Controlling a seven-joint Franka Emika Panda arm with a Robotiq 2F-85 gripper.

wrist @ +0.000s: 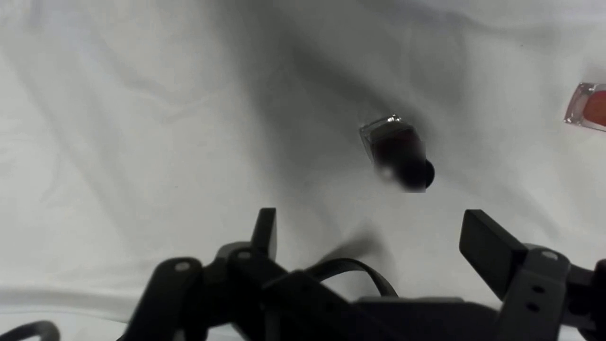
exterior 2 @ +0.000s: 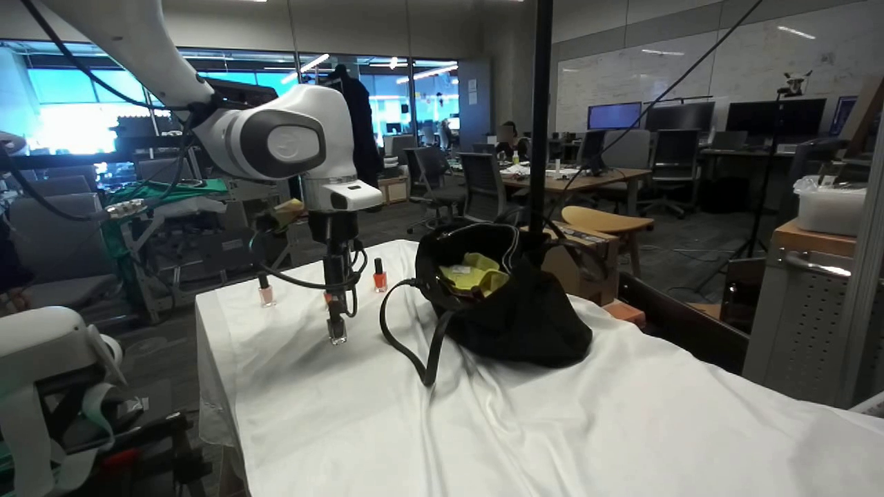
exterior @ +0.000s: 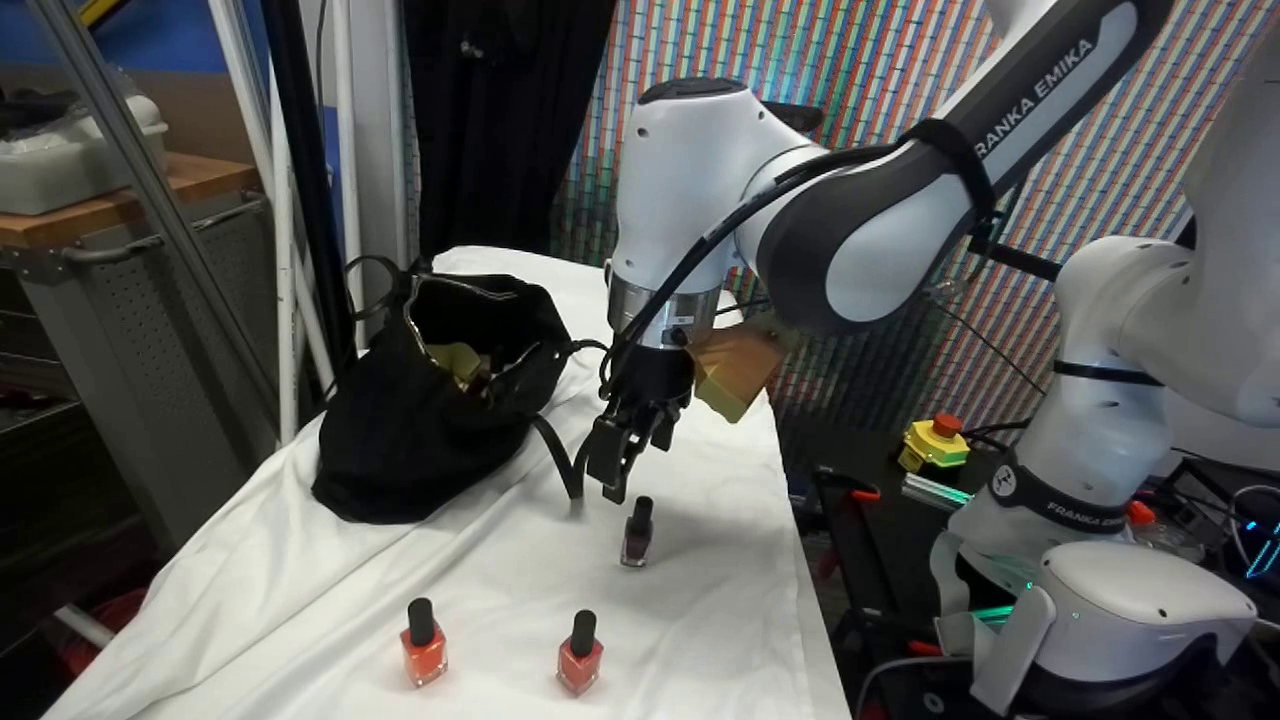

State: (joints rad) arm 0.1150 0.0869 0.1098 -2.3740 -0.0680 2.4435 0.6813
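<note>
I'm hovering an empty, wide-spread claw; the dark bottle is standing upright on the table, in the wrist view just ahead and slightly right of the claw's middle.

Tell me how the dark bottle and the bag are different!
The dark bottle is small, while the bag is much bigger.
The dark bottle has shiny, see-through walls; the bag is floppy black fabric.
The dark bottle is capped, but the bag gapes open with something yellow inside.
Both sit on the white cloth.
</note>
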